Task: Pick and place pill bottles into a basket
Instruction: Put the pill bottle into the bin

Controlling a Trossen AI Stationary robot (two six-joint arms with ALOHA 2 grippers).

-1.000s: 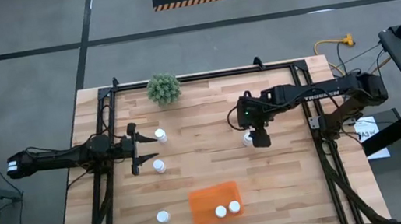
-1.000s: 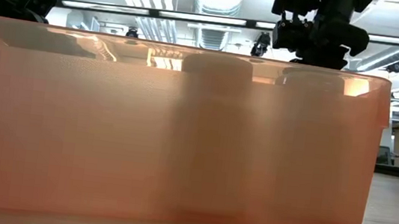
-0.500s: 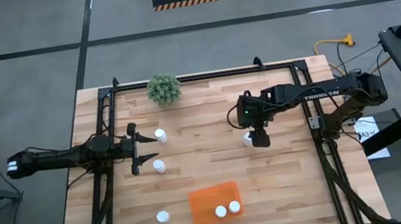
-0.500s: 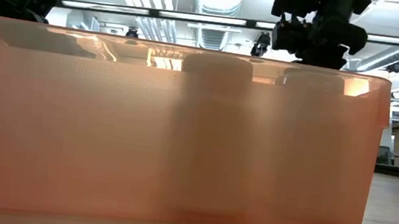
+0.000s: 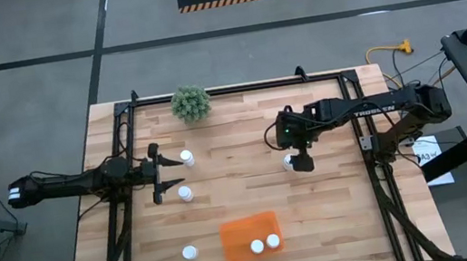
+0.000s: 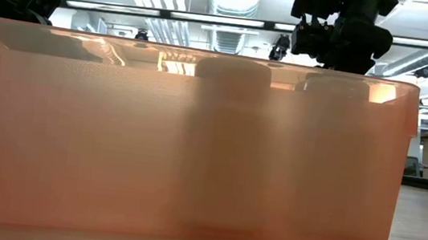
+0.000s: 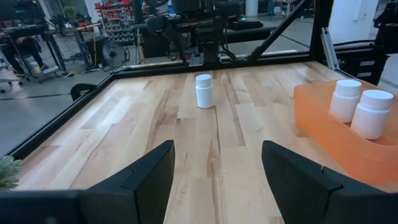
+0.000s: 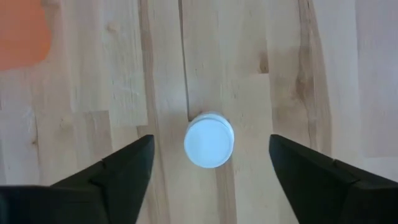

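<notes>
The orange basket [image 5: 250, 236] lies near the table's front edge and holds two white pill bottles [image 5: 256, 247] [image 5: 273, 241], which show through its wall in the low view [image 6: 226, 137]. A white bottle [image 5: 287, 162] stands upright on the wood right of centre. My right gripper [image 5: 298, 160] hangs above it, pointing down and open, its fingers [image 8: 127, 168] on either side of the bottle's cap [image 8: 209, 140] and apart from it. My left gripper [image 5: 162, 172] is open and empty at the left, with two standing bottles [image 5: 187, 157] [image 5: 186, 193] just to the right of its fingertips.
Another bottle [image 5: 189, 253] stands left of the basket. A small green plant [image 5: 190, 103] stands at the far edge. Bare wood lies between the right gripper's bottle and the basket [image 7: 336, 134]. The black frame rails [image 5: 122, 210] run along both table sides.
</notes>
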